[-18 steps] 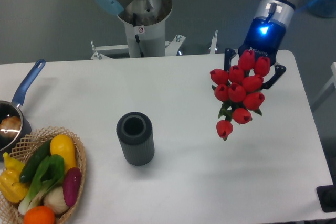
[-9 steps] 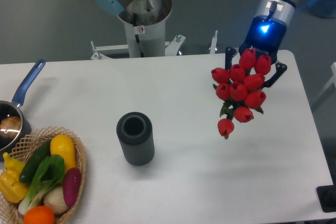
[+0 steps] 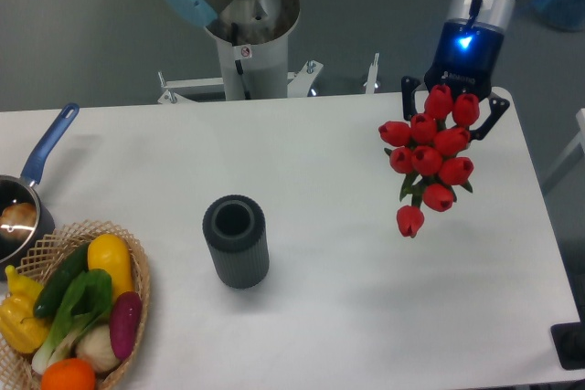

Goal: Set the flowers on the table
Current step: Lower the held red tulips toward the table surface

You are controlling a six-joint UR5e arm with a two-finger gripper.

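The flowers (image 3: 428, 157), a bunch of red tulip buds with green leaves showing among the lower buds, hang in the air over the right part of the table (image 3: 347, 317). The bunch points toward the camera and downward, so the buds hide most of the stems; the lowest bud sits slightly apart from the cluster, at the bottom. The bunch is held by the gripper (image 3: 454, 109), whose two dark fingers (image 3: 409, 96) stand on either side of the upper buds, closed on the part of the bunch behind them; the exact contact point is hidden by the buds. A blue light glows on the wrist section of the arm (image 3: 473, 6) directly above the gripper. No part of the flowers appears to touch the tabletop. Well to the left of the flowers, near the middle of the table, a dark ribbed cylinder (image 3: 236, 242) stands upright with its opening facing up. At the lower left corner a wicker basket (image 3: 137, 271) holds colourful vegetables (image 3: 78, 312). Just above the basket, at the left edge, a pan with a blue handle (image 3: 47, 146) is partly in view. Behind the table stands the robot base column (image 3: 245, 38).
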